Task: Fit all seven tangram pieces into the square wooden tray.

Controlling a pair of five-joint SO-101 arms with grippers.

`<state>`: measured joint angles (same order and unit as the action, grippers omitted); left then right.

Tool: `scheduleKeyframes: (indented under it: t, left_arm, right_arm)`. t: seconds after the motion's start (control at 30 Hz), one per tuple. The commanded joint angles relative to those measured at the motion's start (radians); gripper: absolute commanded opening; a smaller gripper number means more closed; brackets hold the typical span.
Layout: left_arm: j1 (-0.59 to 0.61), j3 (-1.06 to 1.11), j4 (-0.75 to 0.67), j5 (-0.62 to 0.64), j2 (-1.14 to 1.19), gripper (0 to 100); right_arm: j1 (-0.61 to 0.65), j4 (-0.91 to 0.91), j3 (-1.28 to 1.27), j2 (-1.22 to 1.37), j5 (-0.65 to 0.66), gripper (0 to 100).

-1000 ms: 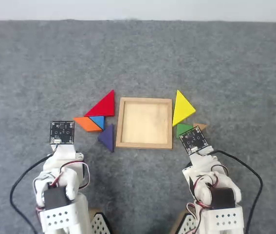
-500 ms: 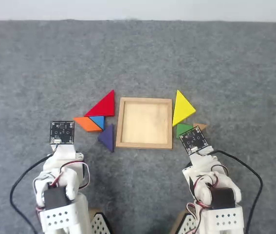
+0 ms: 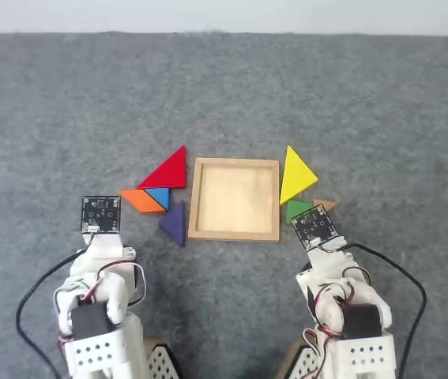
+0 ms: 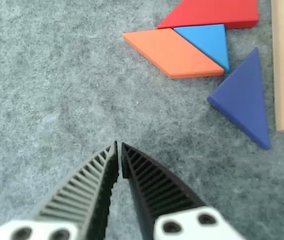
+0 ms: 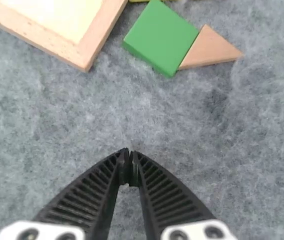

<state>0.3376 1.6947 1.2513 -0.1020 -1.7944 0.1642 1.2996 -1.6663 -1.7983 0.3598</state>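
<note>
On the grey tabletop [image 3: 50, 118] the green square [image 5: 161, 36] lies just ahead of the right claw [image 5: 130, 151] — pressed together, like the left claw [image 4: 119, 146].

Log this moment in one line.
tray empty | left hand shut, near navy triangle | right hand shut, near green square

Grey felt tabletop [image 3: 350, 103], pale wall [image 3: 224, 16] behind.
</note>
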Motion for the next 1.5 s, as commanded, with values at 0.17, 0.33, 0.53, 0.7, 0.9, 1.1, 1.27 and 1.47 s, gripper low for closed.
scheduleKeyframes:
  t: [0.17,0.33,0.53,0.7,0.9,1.1,1.27,1.47]
  left_arm:
    - [0.005,-0.010,0.005,-0.009,-0.015,2]
    - [0.005,-0.010,0.005,-0.009,-0.015,2]
    - [0.005,-0.010,0.005,-0.009,-0.015,2]
    - [0.005,-0.010,0.005,-0.009,-0.015,2]
    - [0.005,-0.010,0.005,-0.009,-0.015,2]
    - [0.005,-0.010,0.005,-0.009,-0.015,2]
    - [0.005,-0.010,0.005,-0.009,-0.015,2]
    - [0.005,-0.010,0.005,-0.009,-0.015,2]
  right_arm:
    - [-0.002,0.010,-0.017,-0.012,0.003,0.9]
    - [-0.002,0.010,-0.017,-0.012,0.003,0.9]
    - [-0.001,0.008,-0.017,-0.012,0.008,0.9]
    - [-0.008,-0.085,-0.015,-0.013,0.176,0.9]
    - [-0.012,-0.102,0.068,-0.013,0.255,0.7]
    - [-0.002,-0.027,0.345,-0.001,0.147,0.8]
    - [0.041,0.007,0.499,0.001,0.124,0.9]
    - [0.170,-0.022,0.511,0.077,0.095,0.9]
